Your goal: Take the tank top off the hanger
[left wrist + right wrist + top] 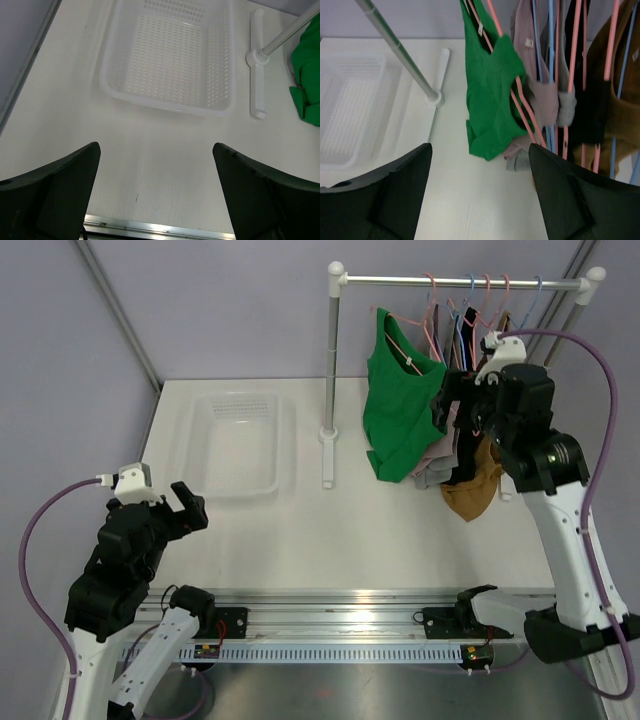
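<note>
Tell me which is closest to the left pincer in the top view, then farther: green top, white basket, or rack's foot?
1. The white basket, just ahead of the left pincer.
2. The rack's foot, mid-table, right of the basket.
3. The green top, hanging up, farthest right.

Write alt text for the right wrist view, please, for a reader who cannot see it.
A green tank top hangs on a pink hanger, leftmost in a row of clothes, with the right end effector open and holding nothing. A white basket lies to the left, beyond the rack's post.
</note>
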You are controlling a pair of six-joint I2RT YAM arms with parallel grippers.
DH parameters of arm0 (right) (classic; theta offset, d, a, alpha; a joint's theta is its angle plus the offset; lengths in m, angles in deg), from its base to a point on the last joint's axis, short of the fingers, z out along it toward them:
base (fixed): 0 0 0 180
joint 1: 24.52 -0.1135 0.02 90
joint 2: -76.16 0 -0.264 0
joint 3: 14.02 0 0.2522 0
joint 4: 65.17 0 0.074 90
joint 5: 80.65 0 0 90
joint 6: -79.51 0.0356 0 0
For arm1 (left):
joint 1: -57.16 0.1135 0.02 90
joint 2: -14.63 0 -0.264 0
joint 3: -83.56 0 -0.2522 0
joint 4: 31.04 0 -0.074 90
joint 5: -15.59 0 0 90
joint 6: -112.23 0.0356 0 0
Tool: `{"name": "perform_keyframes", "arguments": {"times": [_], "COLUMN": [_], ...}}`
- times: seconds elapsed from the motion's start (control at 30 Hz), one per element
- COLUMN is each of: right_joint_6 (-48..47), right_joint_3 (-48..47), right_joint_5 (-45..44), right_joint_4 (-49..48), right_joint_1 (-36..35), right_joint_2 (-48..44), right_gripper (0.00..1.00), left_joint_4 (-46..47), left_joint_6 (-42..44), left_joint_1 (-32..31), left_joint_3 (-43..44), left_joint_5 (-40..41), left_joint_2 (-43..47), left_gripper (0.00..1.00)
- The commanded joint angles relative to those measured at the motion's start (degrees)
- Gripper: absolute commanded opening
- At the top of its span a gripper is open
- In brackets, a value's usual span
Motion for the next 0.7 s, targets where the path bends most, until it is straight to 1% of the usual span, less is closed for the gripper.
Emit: {"name": "perform_keyframes", "arguments": {"times": [0.0,0.03,0.07,0.1,0.23,0.47,0.6,0.67], "right_joint_6": [-6.0,-6.8,-6.8,-8.9,-11.5,-15.6,-16.7,-16.7], "right_joint_3": [-8.5,-10.1,-11.6,-13.1,-20.3,-30.4,-37.9,-40.7], "right_joint_5": [0.8,0.2,-1.1,-1.1,-0.6,0.6,3.5,4.5], "right_joint_4": [-5.2,-5.3,-5.2,-5.3,-6.4,-3.9,-0.3,1.3], "right_joint_1": [-0.4,-0.4,-0.4,-0.2,0.3,1.5,2.8,3.1], "right_joint_2": [7.8,11.5,13.2,14.6,22.0,31.7,36.7,39.4], "right_gripper": [0.85,0.81,0.81,0.81,0.78,0.77,0.72,0.58], "left_joint_4": [2.1,2.3,2.3,2.5,2.7,3.1,3.3,3.3], "left_joint_6": [0.7,0.8,0.9,0.9,1.3,1.7,2.1,2.0], "left_joint_1": [0.2,0.2,0.2,0.2,0.2,0.2,0.2,0.2], "left_joint_3": [-0.4,-0.4,-0.4,-0.4,-0.5,-0.5,-0.6,-0.6], "left_joint_5": [-2.1,-2.7,-2.8,-2.8,-3.6,-4.7,-5.0,-5.2], "left_joint_2": [0.2,0.2,0.3,0.3,0.5,0.8,0.7,0.7], "left_gripper": [0.99,0.99,0.99,0.99,0.99,0.99,0.99,0.99]}}
